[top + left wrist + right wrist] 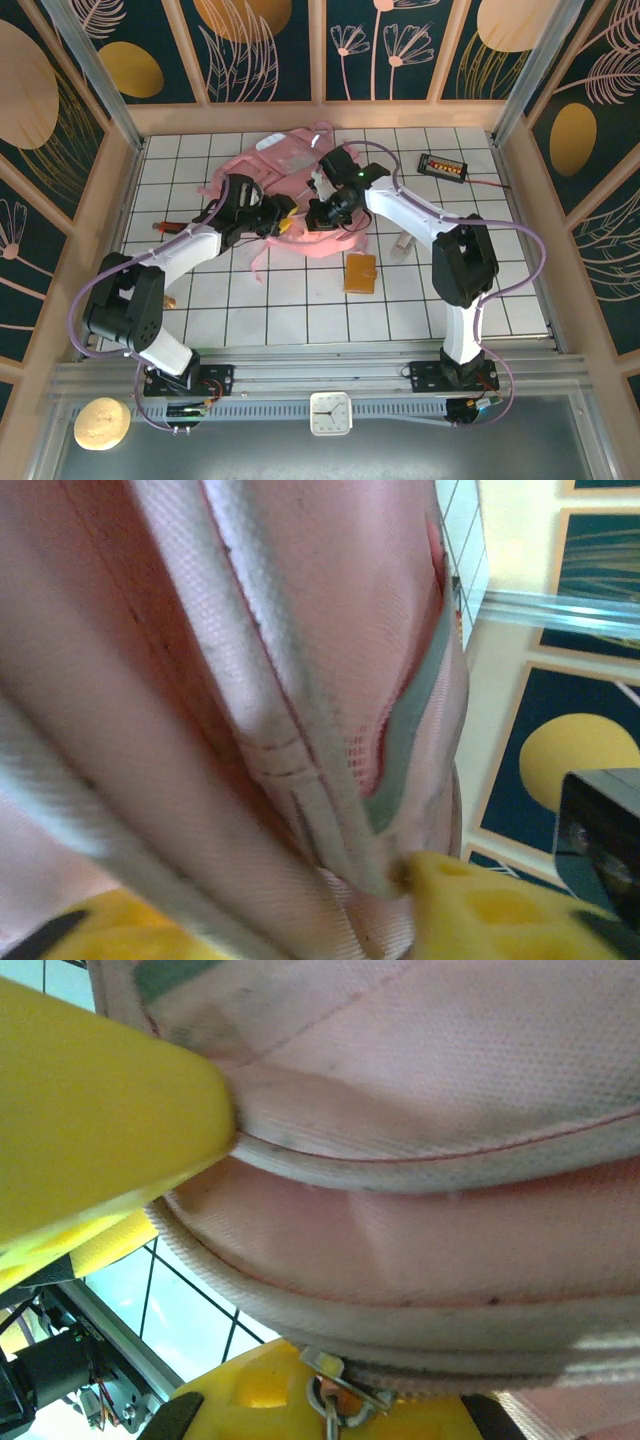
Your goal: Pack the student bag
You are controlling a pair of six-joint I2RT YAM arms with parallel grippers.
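The student bag (pixel 295 158) is soft pink cloth, matt, with a fine dotted weave up close. It has thick corded piping on the seams and duller grey strips (pixel 415 710) that look a bit grubby. The fingers (pixel 90 1110) on the right gripper (pixel 245 1250) are smooth yellow plastic with a slight sheen. The zip pull (pixel 330 1400) looks like shiny metal. The table (pixel 300 310) is white tile, and the wallet (pixel 359 272) looks like tan leather.

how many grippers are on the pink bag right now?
2. The left gripper is at the student bag's near edge, pink fabric between its fingers. The right gripper, just to its right, is pinched shut on the bag's zip pull.
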